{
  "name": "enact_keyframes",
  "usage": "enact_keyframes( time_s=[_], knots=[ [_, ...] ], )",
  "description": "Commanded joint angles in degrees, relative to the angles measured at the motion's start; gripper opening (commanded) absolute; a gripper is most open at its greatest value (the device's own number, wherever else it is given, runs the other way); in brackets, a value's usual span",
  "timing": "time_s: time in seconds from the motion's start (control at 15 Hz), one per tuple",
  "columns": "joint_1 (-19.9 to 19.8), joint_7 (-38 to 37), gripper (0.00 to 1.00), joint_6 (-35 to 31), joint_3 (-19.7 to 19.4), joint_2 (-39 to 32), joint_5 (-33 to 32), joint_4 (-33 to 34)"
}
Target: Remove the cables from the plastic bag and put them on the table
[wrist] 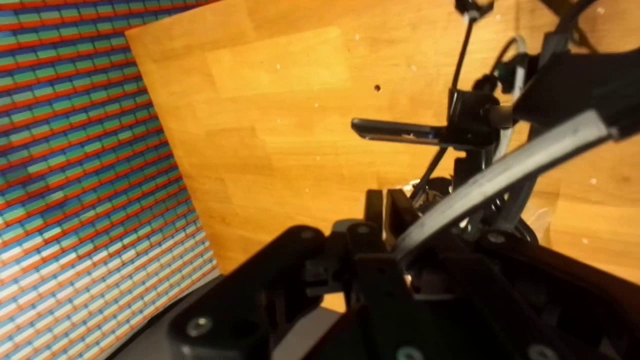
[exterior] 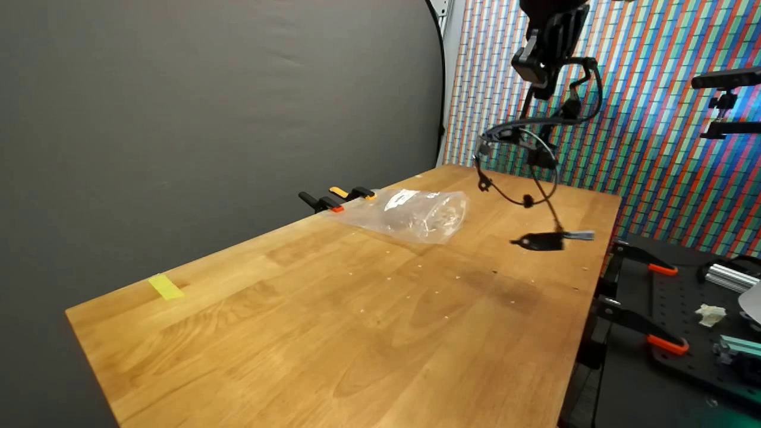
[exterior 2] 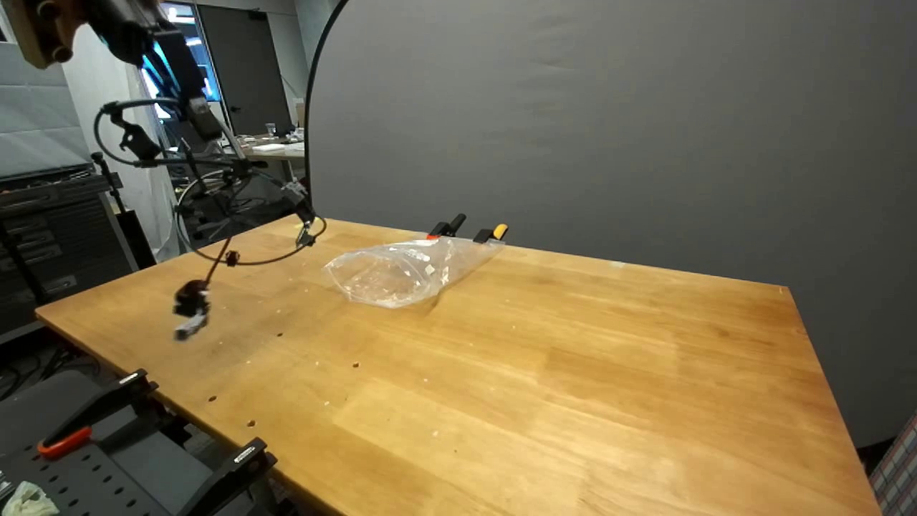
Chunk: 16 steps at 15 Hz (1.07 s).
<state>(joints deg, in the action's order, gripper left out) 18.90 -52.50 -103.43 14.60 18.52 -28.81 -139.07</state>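
The hand [wrist: 386, 201] grips part of the cables [exterior: 540, 157]; the exact contact is partly hidden. They hang over the bench [exterior: 285, 339], outside the bag [exterior: 407, 217], so they should lower without snagging it. From where I stand, two clamps [exterior 2: 450, 226] at the bench edge appear to pin the bag, presumably against any pull. Setting down calls for slow release, since they may uncoil

On the wooden table [exterior: 333, 356], a clear plastic bag [exterior: 410, 220] and yellow tape [exterior: 166, 286] lie by the same edge
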Motion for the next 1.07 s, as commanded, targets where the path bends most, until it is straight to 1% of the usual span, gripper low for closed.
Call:
enact_keyframes(
  time_s=[0.0, 0.07, 0.13, 0.27, 0.4, 0.53, 0.6, 0.73, 0.87, 0.93, 1.0],
  knots=[
    [-3.0, -3.9, 0.08, 3.6, 6.6, -0.7, -8.4, 4.1],
    [-3.2, -5.3, 0.08, 2.7, 7.8, -1.7, -11.3, 4.8],
    [-3.1, -6.3, 0.08, 0.6, 8.1, -2.5, -12.9, 5.4],
    [-2.9, -8.5, 0.07, -5.4, 8.2, -4.2, -17.5, 5.6],
    [-3.5, -11.1, 0.06, -14.9, 7.0, -7.1, -23.4, 4.5],
    [-4.9, -16.5, 0.06, -23.7, 5.5, -11.1, -29.9, 3.3],
    [-5.4, -20.7, 0.06, -28.0, 5.0, -14.3, -32.9, 3.1],
    [-6.5, -27.3, 0.06, -37.7, 2.6, -19.7, -37.9, 2.5],
    [-7.2, -32.4, 0.06, -44.8, 0.1, -24.4, -43.1, 2.0],
    [-7.6, -33.8, 0.06, -47.4, -1.3, -26.3, -44.5, 1.7],
    [-8.7, -35.0, 0.06, -49.5, -1.7, -27.5, -45.6, 1.2]
  ],
)
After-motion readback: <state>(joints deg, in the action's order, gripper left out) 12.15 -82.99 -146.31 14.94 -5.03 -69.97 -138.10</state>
